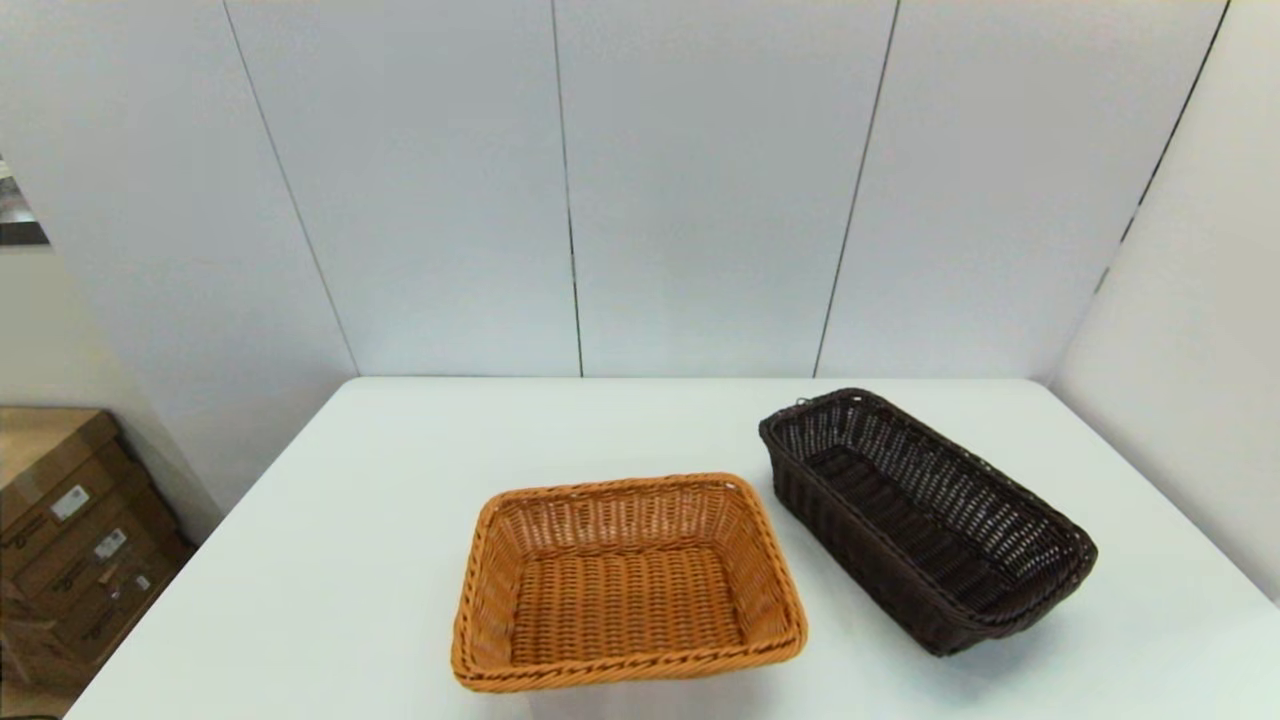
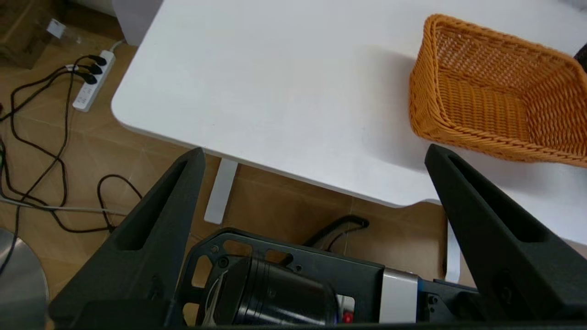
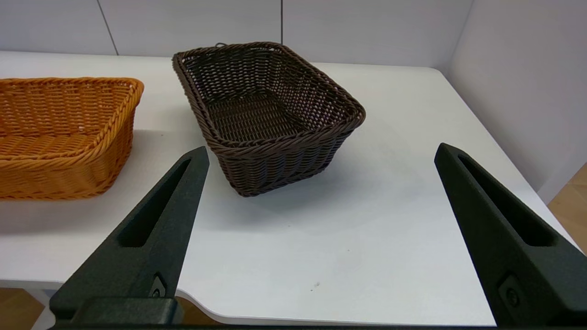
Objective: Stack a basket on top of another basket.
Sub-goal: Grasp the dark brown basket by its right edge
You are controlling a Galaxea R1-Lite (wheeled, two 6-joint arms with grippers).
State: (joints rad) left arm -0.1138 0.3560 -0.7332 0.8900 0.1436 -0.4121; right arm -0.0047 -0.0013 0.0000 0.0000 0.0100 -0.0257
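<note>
We see the white table (image 1: 330,560) filling the lower part of the head view, with pale wall panels (image 1: 700,180) behind it and on the right side. Both baskets sit upright on the tabletop, side by side and apart, neither one on the other. The orange-tan basket (image 1: 625,585) lies near the front edge around the middle of the table, its long rim running across our view. The dark brown basket (image 1: 925,520) stands to its right and a little farther back, turned at an angle so one corner points toward the wall; a narrow strip of bare table separates the two.

Neither arm shows in the head view. From its wrist camera we find the left gripper (image 2: 314,151) hanging off the table's front left corner, above the floor, its fingers spread wide and gripping nothing; the orange-tan basket lies beyond it. The right gripper (image 3: 321,153) sits at the table's near edge, facing the dark brown basket, fingers likewise spread and empty.

Cardboard boxes (image 1: 70,530) stand on the floor at left, and a power strip (image 2: 91,82) with black cables lies near the table leg.
</note>
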